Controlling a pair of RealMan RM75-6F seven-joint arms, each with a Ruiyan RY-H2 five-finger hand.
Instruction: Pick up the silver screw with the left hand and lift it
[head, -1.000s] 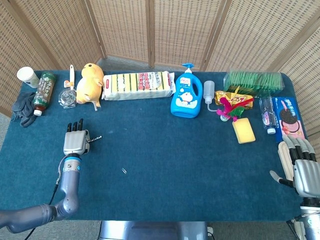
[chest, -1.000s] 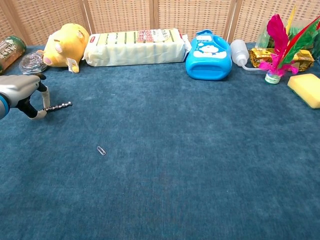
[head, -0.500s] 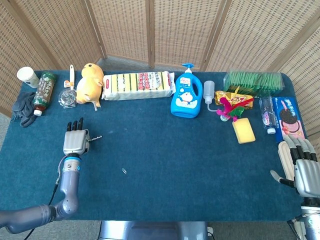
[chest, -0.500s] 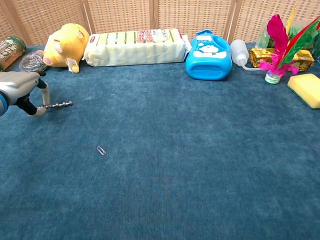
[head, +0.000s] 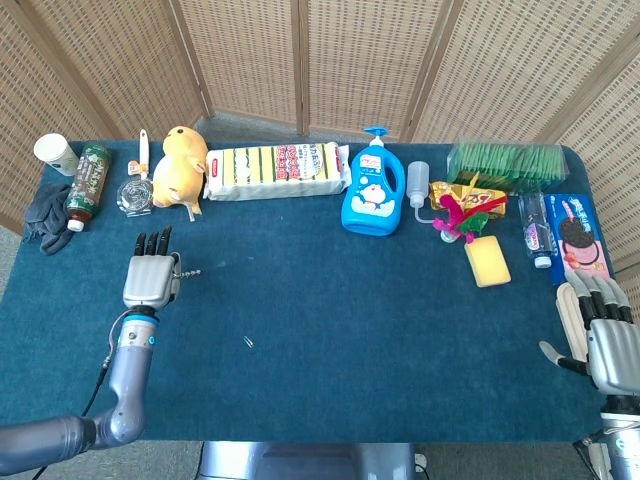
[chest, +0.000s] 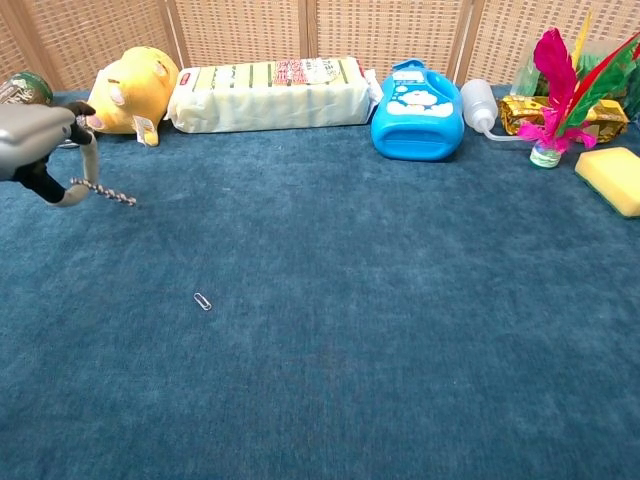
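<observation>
White cartoon figure marks the blue bottle (head: 372, 194); left robot hand (head: 150, 276) pinches the silver screw (chest: 103, 192); right robot hand (head: 603, 330) spread, empty.

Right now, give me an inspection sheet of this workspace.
Surface: blue cloth table.
Job's things: silver screw pinched in the left hand, tip tilted down.
Clutter: paperclip lying loose; yellow plush, sponge pack, blue bottle, yellow sponge along the far side.
Hands: right hand holds nothing, at the table's near right edge.
Cables: black cable along the left arm.
Surroundings: wicker screen.
</observation>
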